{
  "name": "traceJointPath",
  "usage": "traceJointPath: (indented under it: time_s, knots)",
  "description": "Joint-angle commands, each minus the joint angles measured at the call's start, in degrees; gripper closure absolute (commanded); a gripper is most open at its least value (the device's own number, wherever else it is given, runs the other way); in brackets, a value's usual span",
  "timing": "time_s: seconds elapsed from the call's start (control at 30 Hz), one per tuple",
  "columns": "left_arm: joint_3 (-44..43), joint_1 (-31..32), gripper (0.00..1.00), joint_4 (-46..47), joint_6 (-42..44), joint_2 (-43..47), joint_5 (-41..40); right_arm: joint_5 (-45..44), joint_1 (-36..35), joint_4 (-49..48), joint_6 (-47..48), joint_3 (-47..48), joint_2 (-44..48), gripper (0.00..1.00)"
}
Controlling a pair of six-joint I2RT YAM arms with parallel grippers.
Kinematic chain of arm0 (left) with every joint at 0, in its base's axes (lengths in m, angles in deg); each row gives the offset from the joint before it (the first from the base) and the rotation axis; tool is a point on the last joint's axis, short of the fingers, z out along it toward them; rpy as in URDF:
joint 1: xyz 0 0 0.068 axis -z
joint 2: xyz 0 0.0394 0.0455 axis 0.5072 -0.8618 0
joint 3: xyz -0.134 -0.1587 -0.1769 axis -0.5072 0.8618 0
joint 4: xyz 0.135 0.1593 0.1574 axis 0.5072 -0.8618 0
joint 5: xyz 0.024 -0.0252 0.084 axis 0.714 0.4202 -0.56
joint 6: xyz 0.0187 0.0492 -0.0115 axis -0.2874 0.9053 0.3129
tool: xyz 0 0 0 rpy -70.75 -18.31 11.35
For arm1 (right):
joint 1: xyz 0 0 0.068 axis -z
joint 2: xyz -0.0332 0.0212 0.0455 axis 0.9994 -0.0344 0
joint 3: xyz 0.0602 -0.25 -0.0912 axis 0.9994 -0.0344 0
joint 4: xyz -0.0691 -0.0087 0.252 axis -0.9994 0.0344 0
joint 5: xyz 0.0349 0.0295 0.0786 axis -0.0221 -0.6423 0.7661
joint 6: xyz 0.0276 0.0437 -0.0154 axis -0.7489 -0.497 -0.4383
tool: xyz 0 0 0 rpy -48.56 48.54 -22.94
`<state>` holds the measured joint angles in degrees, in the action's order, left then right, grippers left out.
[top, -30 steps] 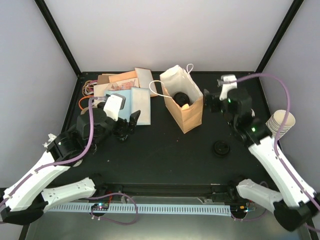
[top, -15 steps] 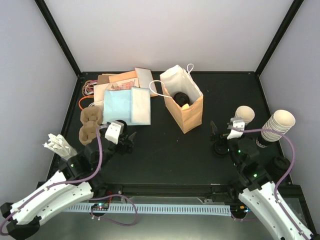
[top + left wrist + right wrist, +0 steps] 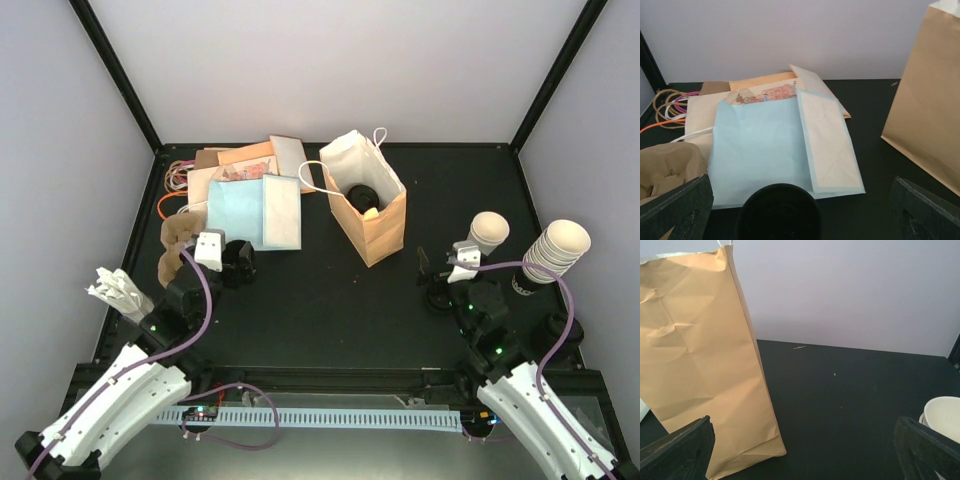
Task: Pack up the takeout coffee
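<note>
The takeout coffee [image 3: 360, 193], a white paper cup with a round black plastic lid, appears to stand inside the upright brown paper bag with white cord handles [image 3: 388, 232], at about 12 o'clock from the middle of the black table [image 3: 330, 300]. Only the dark lid and a small yellowish thing show through the bag's open mouth, so I judge this from the lid alone and cannot confirm the lettering. Neither tool holds anything. The left gripper [image 3: 801, 181] sits at about 9 o'clock with its fingers wide apart, facing a pale blue flat paper bag [image 3: 760, 150] on a pile of flat bags. The right gripper [image 3: 803, 421] sits at about 4 o'clock, fingers likewise spread, looking at the brown bag's side. With a black cup standing between the left gripper's fingers, the step in hand is probably to take hold of it. To do that well, centre the left fingers on the cup before closing them and lift before swinging, since a tall light bag with one cup in it should tip easily if brushed. The right arm has a single cream paper cup [image 3: 488, 230] close by at its 1 o'clock and the leaning stack of cream paper cups [image 3: 555, 250] at 3 o'clock, so if it withdraws it should travel straight back toward 6 o'clock. The left should avoid knocking the brown moulded cardboard cup carrier [image 3: 175, 238] beside it.
</note>
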<state>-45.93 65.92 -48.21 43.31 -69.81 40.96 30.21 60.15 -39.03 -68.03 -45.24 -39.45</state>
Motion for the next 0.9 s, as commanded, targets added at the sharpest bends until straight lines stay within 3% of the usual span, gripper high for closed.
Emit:
traceJointPath:
  time_s: [0.0,0.13,0.27,0.47,0.6,0.87]
  knots:
    - [0.55,-2.81,0.01,3.44,-1.14,0.43,2.56,-0.12,0.19,-4.11,1.08,0.66,0.01,0.00]
    - [-1.32,-4.85,0.01,-1.01,-6.24,-1.00,-0.30,3.67,0.19,-2.49,1.53,2.43,-1.38,0.00]
    - [-9.81,-9.75,0.01,-15.21,-14.99,-3.45,-2.90,4.58,0.19,-0.35,0.65,4.27,-2.16,0.00]
    - [-24.27,-10.13,0.01,-35.64,-17.81,-6.83,-7.81,4.04,0.19,0.65,-2.31,5.19,-1.74,0.00]
    - [-33.10,-10.77,0.01,-48.18,-24.45,-8.02,-13.85,4.44,0.19,3.13,-3.65,7.21,-3.54,0.00]
    - [-42.72,-11.62,0.07,-66.41,-40.61,-12.26,-19.58,6.24,0.19,3.76,-4.74,8.09,-4.71,0.00]
